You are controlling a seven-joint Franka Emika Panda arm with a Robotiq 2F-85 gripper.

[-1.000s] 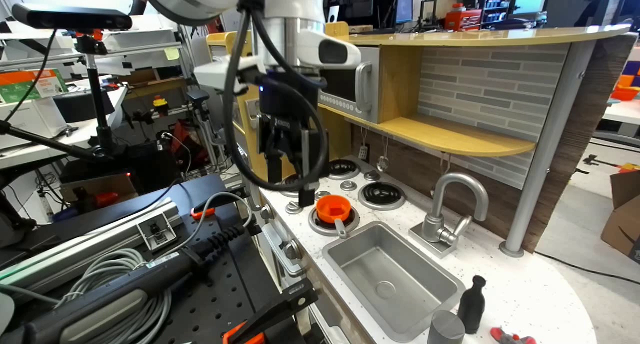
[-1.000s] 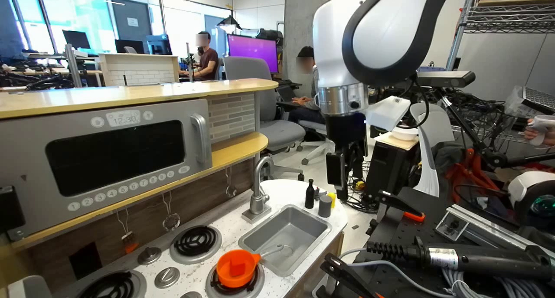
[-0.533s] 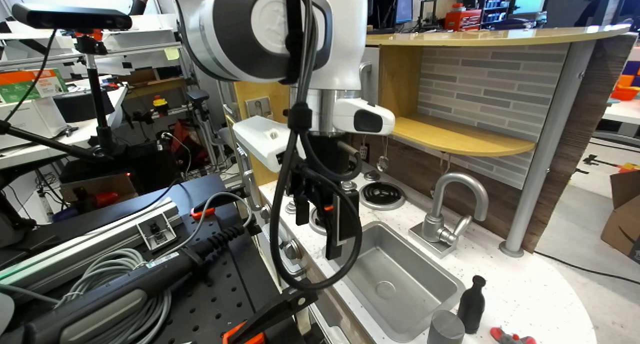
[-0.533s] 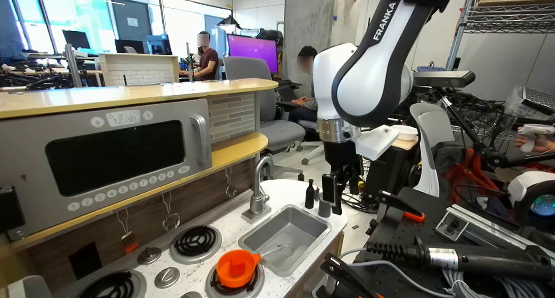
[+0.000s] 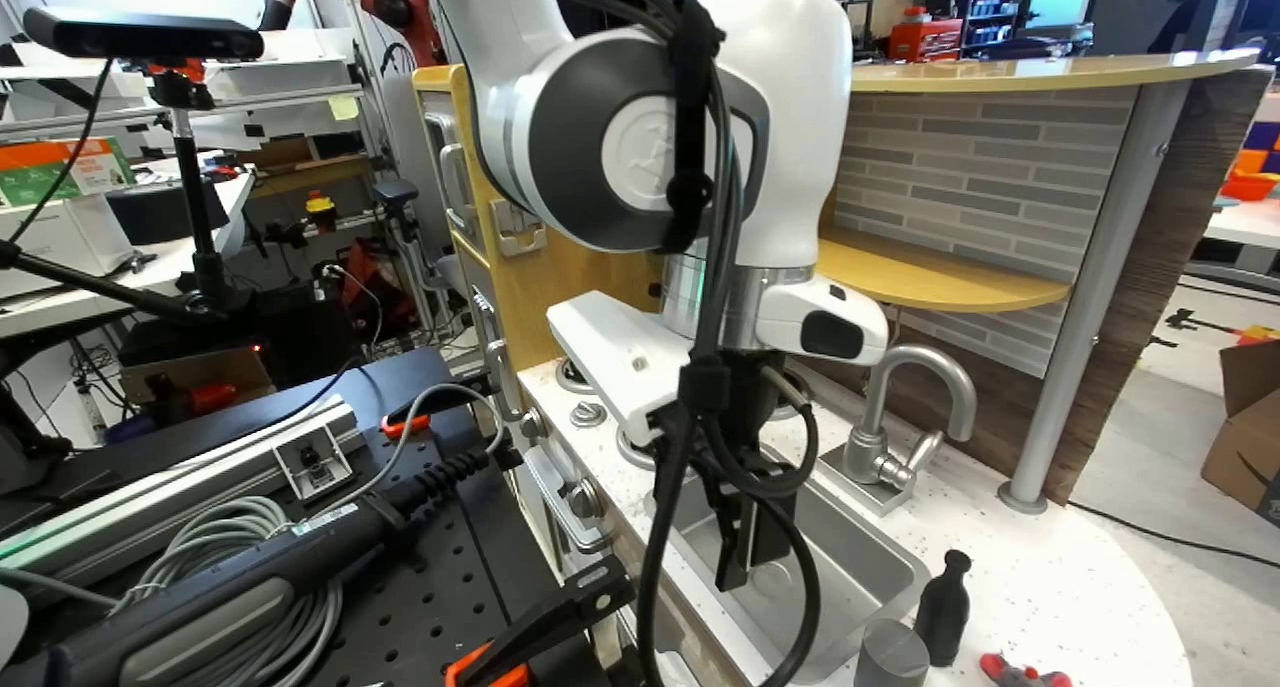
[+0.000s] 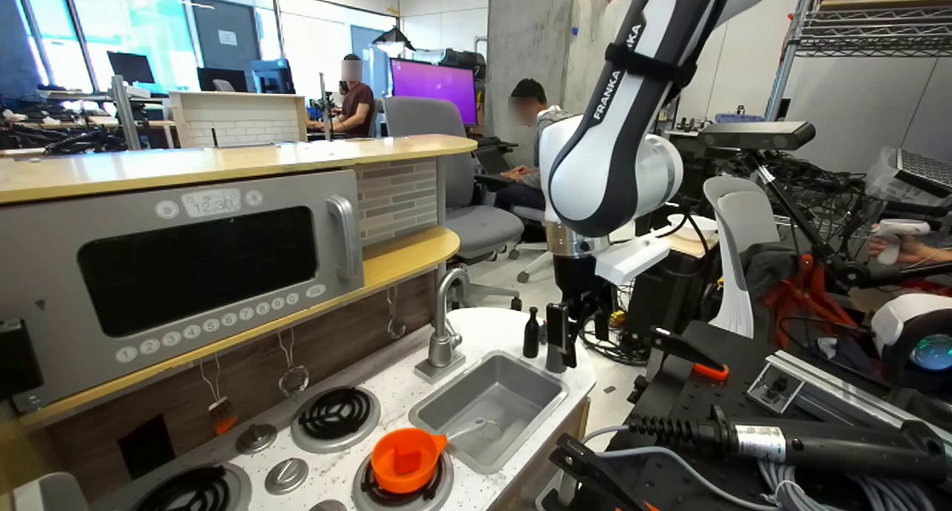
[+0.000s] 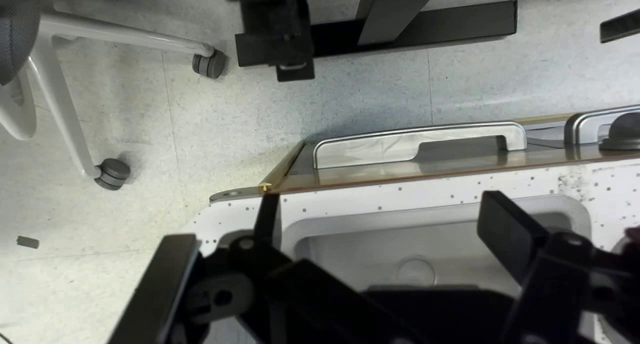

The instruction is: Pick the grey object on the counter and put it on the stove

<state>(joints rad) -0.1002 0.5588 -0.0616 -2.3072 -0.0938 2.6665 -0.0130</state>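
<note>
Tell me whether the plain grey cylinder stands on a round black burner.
No: in an exterior view, the grey cylinder stands on the speckled white counter, beside the grey rectangular sink.

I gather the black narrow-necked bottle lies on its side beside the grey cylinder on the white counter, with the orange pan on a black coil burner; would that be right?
Almost: the black narrow-necked bottle stands upright, as both exterior views show, not on its side. It is beside the grey cylinder on the white counter, and the orange pan is on a black coil burner.
</note>
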